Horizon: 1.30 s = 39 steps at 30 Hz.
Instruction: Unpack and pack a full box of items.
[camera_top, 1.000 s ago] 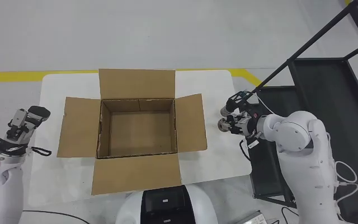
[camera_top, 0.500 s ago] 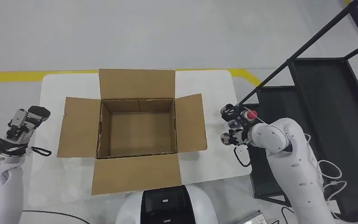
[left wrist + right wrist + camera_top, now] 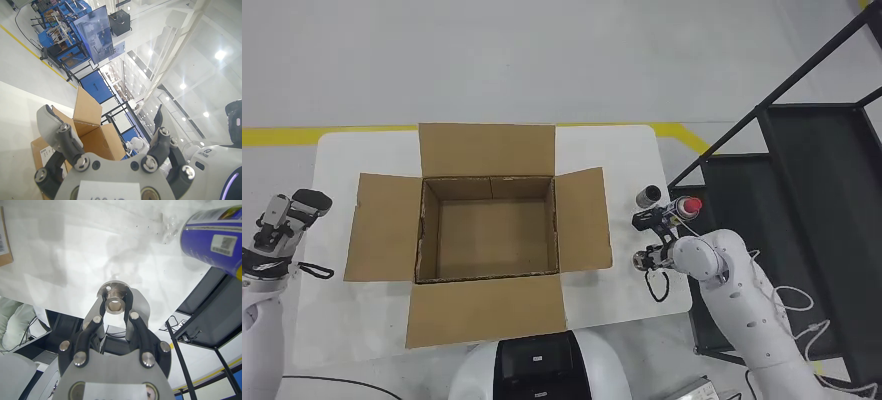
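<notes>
While the open box [image 3: 487, 150] sits mid-frame on the table [image 3: 632, 150], right gripper [image 3: 115, 299] just right of it, clamped on a metal bushing [image 3: 114, 308], blue can [image 3: 213, 237] nearby, left gripper [image 3: 103, 121] at far left, fingers spread apart

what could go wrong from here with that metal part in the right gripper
The right gripper pinches the metal bushing only at its fingertips, so it may slip. The blue can stands close by, near the table edge; an arm swing might knock it off. A low carry could catch the box flap.
</notes>
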{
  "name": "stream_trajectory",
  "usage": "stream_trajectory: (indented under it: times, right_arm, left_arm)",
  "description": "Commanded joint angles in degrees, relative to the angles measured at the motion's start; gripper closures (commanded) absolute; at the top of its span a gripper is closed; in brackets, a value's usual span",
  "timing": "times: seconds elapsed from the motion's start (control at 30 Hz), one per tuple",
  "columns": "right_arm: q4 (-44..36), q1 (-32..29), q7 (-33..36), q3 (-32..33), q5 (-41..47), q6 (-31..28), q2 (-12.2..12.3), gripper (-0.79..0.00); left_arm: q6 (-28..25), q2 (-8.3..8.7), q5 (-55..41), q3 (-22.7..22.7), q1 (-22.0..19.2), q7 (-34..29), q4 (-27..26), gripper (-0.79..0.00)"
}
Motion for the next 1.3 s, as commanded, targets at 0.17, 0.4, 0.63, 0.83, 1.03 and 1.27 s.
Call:
stream_trajectory:
  times: [0.17, 0.4, 0.63, 0.83, 1.03, 1.27]
  right_arm:
    - [5.6, 2.8, -2.5, -4.0, -1.1, 2.1, -0.6, 0.000]
    - [8.5, 3.8, -3.6, -5.6, -0.4, 2.6, -0.9, -0.065]
    - [8.0, 4.1, -3.4, -6.1, 0.3, 2.5, -0.9, -0.785]
    - [2.4, 2.1, -1.3, -3.9, 0.4, 1.8, -0.2, -0.785]
    - [-5.6, -2.5, 1.5, 1.8, 3.4, 0.0, 0.9, -0.785]
    - [-16.3, -8.6, 2.8, 7.8, 5.8, -5.5, 2.1, -0.785]
  left_arm:
    - [0.0, 0.00, 0.0, 0.0, 0.0, 0.0, 0.0, -0.785]
    - [0.0, 0.00, 0.0, 0.0, 0.0, 0.0, 0.0, -0.785]
    - [0.0, 0.00, 0.0, 0.0, 0.0, 0.0, 0.0, -0.785]
    - [0.0, 0.00, 0.0, 0.0, 0.0, 0.0, 0.0, -0.785]
    - [0.0, 0.00, 0.0, 0.0, 0.0, 0.0, 0.0, -0.785]
    - [0.0, 0.00, 0.0, 0.0, 0.0, 0.0, 0.0, -0.785]
